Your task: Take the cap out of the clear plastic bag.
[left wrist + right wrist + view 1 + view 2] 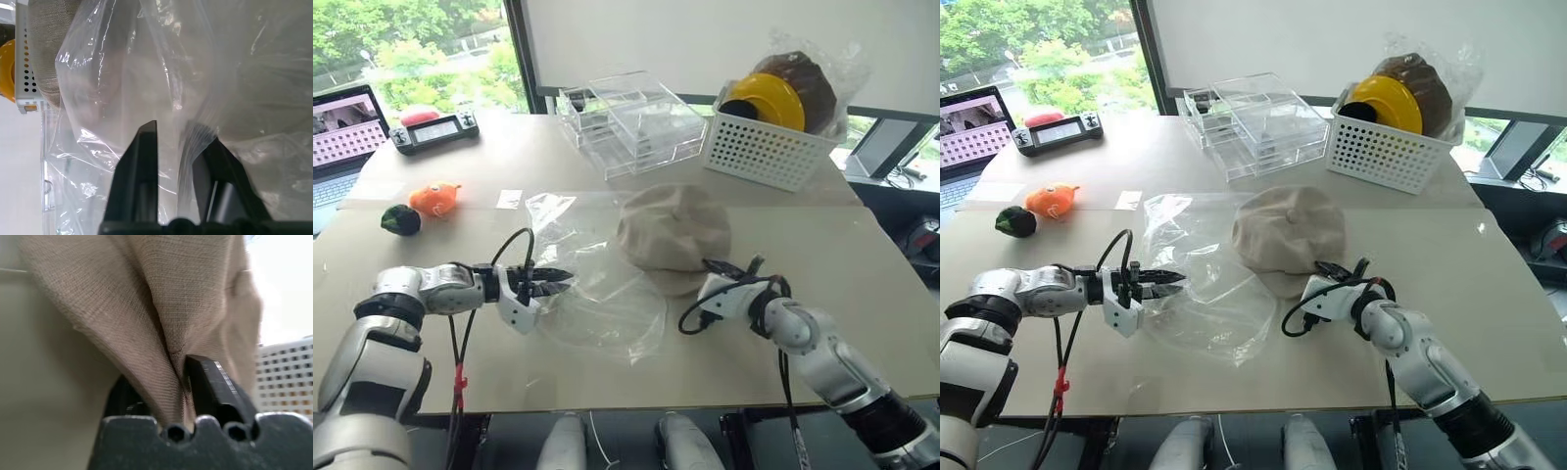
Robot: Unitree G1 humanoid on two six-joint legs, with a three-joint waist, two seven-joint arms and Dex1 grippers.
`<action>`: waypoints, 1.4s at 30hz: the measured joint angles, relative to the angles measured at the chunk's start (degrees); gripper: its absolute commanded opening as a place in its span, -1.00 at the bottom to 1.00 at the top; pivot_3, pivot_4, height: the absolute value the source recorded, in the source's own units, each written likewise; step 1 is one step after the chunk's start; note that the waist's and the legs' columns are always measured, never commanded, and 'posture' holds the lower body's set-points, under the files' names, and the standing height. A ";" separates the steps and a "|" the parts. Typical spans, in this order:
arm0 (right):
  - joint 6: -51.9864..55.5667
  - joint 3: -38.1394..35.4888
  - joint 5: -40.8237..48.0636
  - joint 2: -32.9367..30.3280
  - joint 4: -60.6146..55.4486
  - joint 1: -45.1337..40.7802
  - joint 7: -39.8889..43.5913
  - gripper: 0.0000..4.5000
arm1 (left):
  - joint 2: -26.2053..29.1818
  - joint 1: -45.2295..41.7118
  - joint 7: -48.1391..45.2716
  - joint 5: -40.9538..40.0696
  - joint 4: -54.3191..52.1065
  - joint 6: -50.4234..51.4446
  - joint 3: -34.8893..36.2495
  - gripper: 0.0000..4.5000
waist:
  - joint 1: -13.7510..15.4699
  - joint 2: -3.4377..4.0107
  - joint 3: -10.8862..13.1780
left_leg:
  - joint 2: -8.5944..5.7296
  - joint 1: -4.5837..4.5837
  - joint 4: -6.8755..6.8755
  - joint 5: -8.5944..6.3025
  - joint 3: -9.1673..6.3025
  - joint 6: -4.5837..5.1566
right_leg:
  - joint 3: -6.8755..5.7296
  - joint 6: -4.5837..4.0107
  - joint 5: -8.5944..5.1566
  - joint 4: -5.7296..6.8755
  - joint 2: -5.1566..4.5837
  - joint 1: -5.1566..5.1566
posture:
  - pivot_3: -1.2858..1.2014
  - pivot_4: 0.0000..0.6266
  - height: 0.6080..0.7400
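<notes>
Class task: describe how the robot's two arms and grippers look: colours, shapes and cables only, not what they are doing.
Both arms are rounded segments in glossy white and silver-grey with black joint bands. Each ends in a gripper, left gripper and right gripper, with two slim black fingers on a white wrist block. Loose black cables loop from each wrist; a red tie hangs on the left arm's cable.

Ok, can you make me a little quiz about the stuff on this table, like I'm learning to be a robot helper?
1. True or false: the round yellow hat sits in the white perforated plastic basket.
2. What is the right gripper pinching? A) the soft beige fabric cap B) an orange toy C) a clear box
3. Which gripper is at the clear crinkly plastic bag?
Key: 1 true; 2 A; 3 the left gripper.
</notes>
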 measured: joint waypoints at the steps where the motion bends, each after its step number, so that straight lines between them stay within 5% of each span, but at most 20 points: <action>1: 0.59 -0.64 0.40 0.40 0.00 0.08 1.00 0.34 | 0.16 -0.69 2.90 1.22 0.02 0.14 -1.37 0.25 | 0.03 0.00 0.00 | 0.00 0.00 0.00 0.00 0.00 0.00 | 0.00 0.00 0.00 0.00 0.00 0.00 | 0.03 -0.52 0.92; 6: 2.18 -4.03 2.45 1.01 -0.38 0.96 5.05 1.00 | 1.19 -2.49 13.21 3.83 0.24 -0.23 -6.22 0.96 | 0.31 0.00 -0.01 | 0.00 0.01 -0.03 0.00 0.00 0.00 | 0.00 -0.01 0.00 0.01 0.00 0.00 | 0.03 -0.52 0.92; 12: 5.67 -7.83 8.90 1.10 -2.89 2.28 12.09 1.00 | 0.08 -5.53 6.44 -3.08 8.26 -8.30 -8.54 0.96 | 0.54 -0.01 -0.02 | -0.01 -0.03 -0.03 0.00 0.01 -0.01 | -0.01 -0.01 0.01 0.01 0.00 -0.03 | 0.03 -0.52 0.92; 15: 12.13 -12.74 17.99 2.21 -4.88 2.72 17.38 1.00 | -6.05 -13.48 -12.78 -7.62 27.66 -12.48 -1.85 0.96 | 1.26 -0.06 0.00 | -0.05 -0.09 0.05 0.01 -0.01 -0.01 | -0.08 -0.01 0.01 -0.01 0.01 -0.01 | 0.03 -0.52 0.92; 18: 17.84 -17.19 26.32 2.59 -6.78 2.80 21.76 1.00 | -6.73 -26.46 -45.25 -8.95 53.19 -7.33 20.96 0.96 | 1.23 -0.29 0.07 | -0.09 -0.20 0.00 0.01 -0.01 -0.01 | -0.09 -0.01 0.00 -0.17 0.00 -0.06 | 0.03 -0.52 0.92; 21: 22.75 -21.44 34.55 3.80 -7.83 2.72 24.29 1.00 | -5.60 -31.66 -84.83 -21.41 57.27 19.44 42.39 0.96 | 0.51 -0.26 0.10 | -0.10 -0.27 -0.16 0.01 -0.09 -0.01 | -0.13 -0.12 -0.02 -0.06 -0.03 -0.15 | 0.03 -0.52 0.92; 24: 25.62 -24.30 40.16 4.69 -8.15 1.83 24.87 1.00 | -4.01 -34.44 -99.72 -24.30 57.29 38.80 50.64 0.96 | -0.44 -0.24 0.12 | -0.10 -0.30 -0.16 0.01 -0.20 -0.01 | -0.19 -0.14 -0.04 0.03 -0.03 -0.21 | 0.03 -0.52 0.92; 28: 29.90 -29.84 48.31 6.52 -8.20 0.57 24.51 1.00 | -0.22 -34.99 -102.78 -14.55 57.34 60.74 61.88 0.96 | -1.98 -0.23 0.14 | -0.06 -0.25 -0.15 0.01 -0.24 -0.01 | -0.20 -0.04 -0.10 0.12 0.01 -0.22 | 0.03 -0.52 0.92; 33: 34.78 -36.50 58.90 10.68 -8.35 -2.29 20.12 1.00 | 3.76 -34.95 -102.90 -11.54 57.39 84.75 78.50 0.96 | -2.31 -0.19 0.19 | 0.01 -0.26 -0.19 0.01 -0.22 0.00 | -0.20 -0.04 -0.10 0.19 0.04 -0.33 | 0.03 -0.52 0.92; 37: 35.03 -40.48 62.60 14.44 -7.75 -5.33 13.66 1.00 | 5.52 -34.86 -102.74 -17.66 57.39 91.46 84.00 0.96 | -2.04 -0.13 0.23 | 0.02 -0.59 -0.16 0.01 -0.22 -0.01 | -0.21 -0.06 -0.09 0.39 0.02 -0.73 | 0.03 -0.52 0.92; 42: 31.99 -39.98 56.88 16.02 -5.87 -4.87 5.19 1.00 | 1.46 -30.14 -93.93 -30.56 57.40 79.72 83.87 0.96 | -1.19 -0.10 0.24 | 0.01 -0.61 -0.11 0.02 -0.18 -0.01 | -0.22 -0.36 0.08 0.80 -0.01 -0.97 | 0.03 -0.52 0.92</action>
